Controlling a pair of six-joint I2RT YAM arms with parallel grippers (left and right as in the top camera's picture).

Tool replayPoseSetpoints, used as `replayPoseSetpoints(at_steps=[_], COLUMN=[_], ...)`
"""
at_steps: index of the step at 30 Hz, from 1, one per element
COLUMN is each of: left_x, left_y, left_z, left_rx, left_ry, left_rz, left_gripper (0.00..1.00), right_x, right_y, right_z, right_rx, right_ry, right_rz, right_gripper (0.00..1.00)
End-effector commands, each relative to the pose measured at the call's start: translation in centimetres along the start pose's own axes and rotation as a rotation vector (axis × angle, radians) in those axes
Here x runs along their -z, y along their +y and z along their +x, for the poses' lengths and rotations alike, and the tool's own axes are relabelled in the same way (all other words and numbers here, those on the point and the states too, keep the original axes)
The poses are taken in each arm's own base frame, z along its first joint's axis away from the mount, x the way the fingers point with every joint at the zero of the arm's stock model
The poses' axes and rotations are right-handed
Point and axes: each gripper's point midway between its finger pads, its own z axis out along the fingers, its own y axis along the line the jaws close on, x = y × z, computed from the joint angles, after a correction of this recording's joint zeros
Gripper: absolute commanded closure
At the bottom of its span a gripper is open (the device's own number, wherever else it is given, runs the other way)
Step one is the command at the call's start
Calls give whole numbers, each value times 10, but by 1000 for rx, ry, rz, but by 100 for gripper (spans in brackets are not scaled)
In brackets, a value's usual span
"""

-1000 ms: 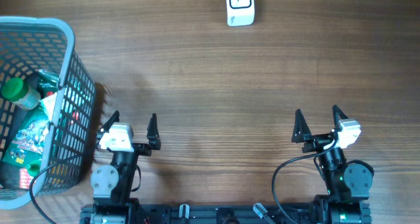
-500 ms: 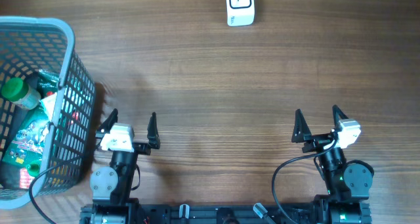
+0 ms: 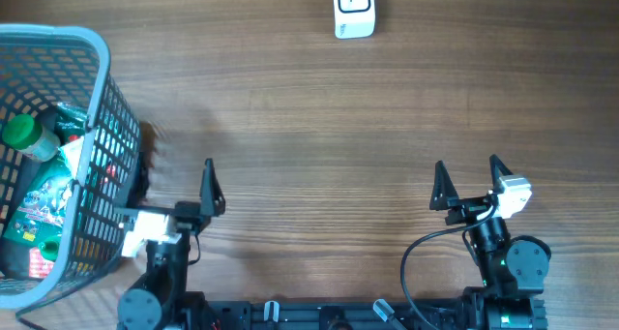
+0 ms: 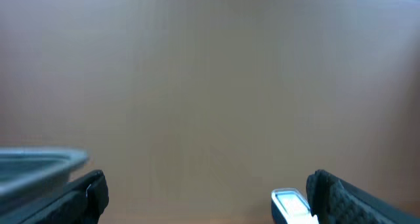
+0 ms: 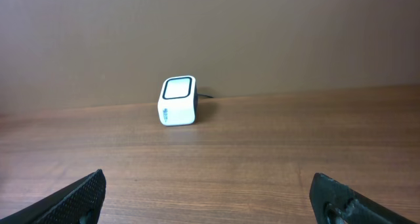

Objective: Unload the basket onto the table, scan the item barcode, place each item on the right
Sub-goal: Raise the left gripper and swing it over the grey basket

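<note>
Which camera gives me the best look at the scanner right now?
Right wrist: the scanner sits whole and sharp, its window visible. Overhead shows only its top, cropped by the frame edge. Left wrist catches a blurred white bit at the bottom edge, probably it.

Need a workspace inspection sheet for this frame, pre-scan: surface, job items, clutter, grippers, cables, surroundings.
Surface: brown wood-grain table, no spills seen.
Job's things: white box-shaped barcode scanner at the far edge, centre; grey-blue plastic mesh basket at the left, holding a green-capped bottle and colourful packets.
Clutter: nothing seen.
Grippers: left gripper open, empty, close beside the basket; right gripper open, empty, facing the scanner.
Cables: black cable loop at the right arm's base; thin black cord by the basket's near corner.
Surroundings: plain brown wall behind the table.
</note>
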Motion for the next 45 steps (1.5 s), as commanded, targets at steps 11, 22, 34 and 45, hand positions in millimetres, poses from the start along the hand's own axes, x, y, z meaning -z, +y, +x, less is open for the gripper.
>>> replayPoseSetpoints(at_steps=[11,22,34,45], left_x=[-154,-184,-181,-152], left_y=[11,32,-59,-92], left_z=[-86,32,43,-34], left_rx=[-96,-221,-109,139], left_ry=[29,314,308,214], left_rz=[-11,-49,297,437], left_gripper=[0,0,0,0], right_x=[0,0,0,0], right_y=[-1,-1,-1,-1], right_z=[-1,-1,-1,-1], right_rx=[-18,-18,-18,-18], right_ry=[-5,-6,-5,-5], right_rz=[9,9,8,9], right_gripper=[0,0,0,0])
